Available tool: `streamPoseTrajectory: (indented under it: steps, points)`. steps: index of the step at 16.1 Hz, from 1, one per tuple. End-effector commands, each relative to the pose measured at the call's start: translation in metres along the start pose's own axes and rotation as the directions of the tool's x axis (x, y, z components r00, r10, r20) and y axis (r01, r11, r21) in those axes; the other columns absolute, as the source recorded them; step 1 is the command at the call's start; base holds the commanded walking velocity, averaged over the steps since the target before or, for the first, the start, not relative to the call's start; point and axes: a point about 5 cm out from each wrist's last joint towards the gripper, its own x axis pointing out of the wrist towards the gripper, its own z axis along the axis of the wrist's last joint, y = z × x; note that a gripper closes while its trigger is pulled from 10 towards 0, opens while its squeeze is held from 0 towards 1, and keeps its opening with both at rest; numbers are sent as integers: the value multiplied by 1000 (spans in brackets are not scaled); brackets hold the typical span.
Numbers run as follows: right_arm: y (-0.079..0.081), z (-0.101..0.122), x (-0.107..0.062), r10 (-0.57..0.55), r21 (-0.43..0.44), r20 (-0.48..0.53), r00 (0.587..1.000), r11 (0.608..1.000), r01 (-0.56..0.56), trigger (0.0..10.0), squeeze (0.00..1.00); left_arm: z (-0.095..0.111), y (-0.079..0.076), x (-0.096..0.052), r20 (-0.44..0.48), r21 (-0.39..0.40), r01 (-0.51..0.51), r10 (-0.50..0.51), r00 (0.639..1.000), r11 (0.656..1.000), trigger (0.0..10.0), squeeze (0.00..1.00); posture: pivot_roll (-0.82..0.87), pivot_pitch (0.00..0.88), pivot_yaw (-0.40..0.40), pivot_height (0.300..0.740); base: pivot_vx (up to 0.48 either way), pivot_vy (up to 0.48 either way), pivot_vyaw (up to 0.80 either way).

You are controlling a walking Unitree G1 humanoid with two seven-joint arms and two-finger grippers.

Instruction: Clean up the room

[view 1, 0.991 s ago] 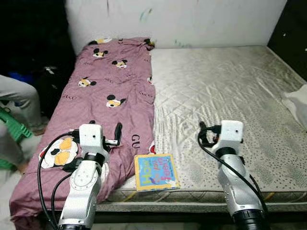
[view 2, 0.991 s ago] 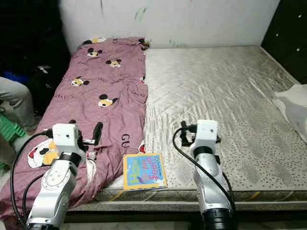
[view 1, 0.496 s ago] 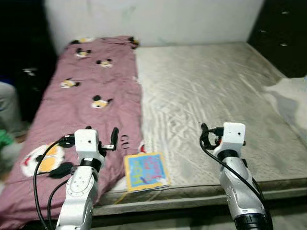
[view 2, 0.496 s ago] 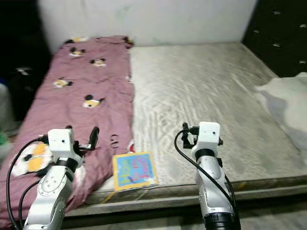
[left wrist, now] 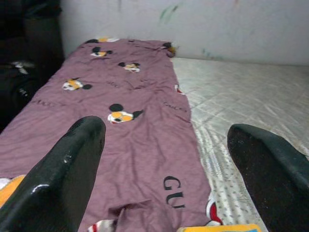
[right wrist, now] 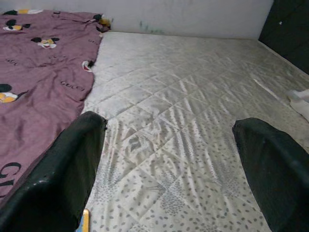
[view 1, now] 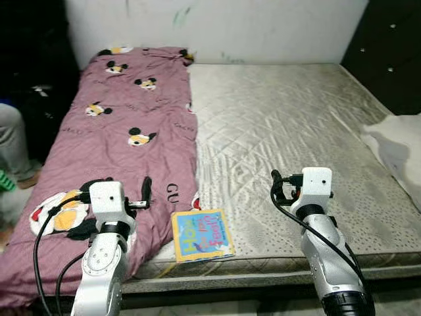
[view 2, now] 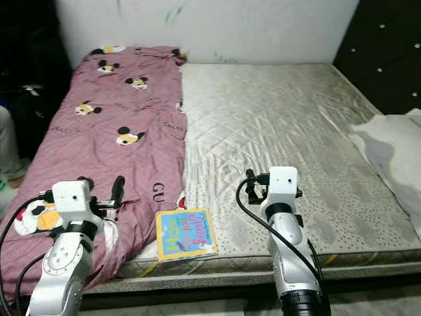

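A purple cartoon-mouse blanket [view 1: 131, 131] covers the left strip of a bare quilted mattress [view 1: 289, 118]. A colourful children's book [view 1: 200, 234] lies flat at the mattress's front edge, beside the blanket's hem. My left gripper [left wrist: 164, 129] hovers open over the blanket's near end, one black finger [view 1: 146, 189] just left of the book. To the right of the book, my right gripper [right wrist: 169, 123] is held open above the bare mattress, its finger [view 1: 276, 183] showing. Neither gripper holds anything.
A white cloth [view 1: 398, 141] lies at the mattress's right edge. A dark studded headboard [view 1: 388, 46] stands at the back right. At the left are a person's grey trouser leg [view 1: 10, 141] and dark bags [view 1: 39, 99] on the floor.
The whole picture has shifted sideways, so the camera has turned. The book, blanket and cloth lie as before. Both grippers keep the same open pose.
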Motion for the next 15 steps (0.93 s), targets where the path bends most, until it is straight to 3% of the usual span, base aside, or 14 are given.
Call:
streamPoseTrajectory:
  steps: [1, 11, 15]
  points:
    - [2, 3, 0, 2, 10, 8, 1000, 1000, -2, 10000, 0, 2, 2, 0, -1, 6, 6, -6, 1000, 1000, 10000, 0, -28, 23, -20, 740, 0, 0, 0]
    - [2, 3, 2, -9, 1, -1, 1000, 1000, 9, 10000, 0, 4, -2, 3, 2, 13, 10, -10, 1000, 1000, 10000, 0, -26, 32, -18, 740, 0, 0, -691]
    - [1, 4, 0, -4, 15, 2, 1000, 1000, 4, 10000, 0, 2, 12, -2, -11, 22, -34, 34, 999, 999, 10000, 0, -24, 48, -25, 740, 0, 0, 0]
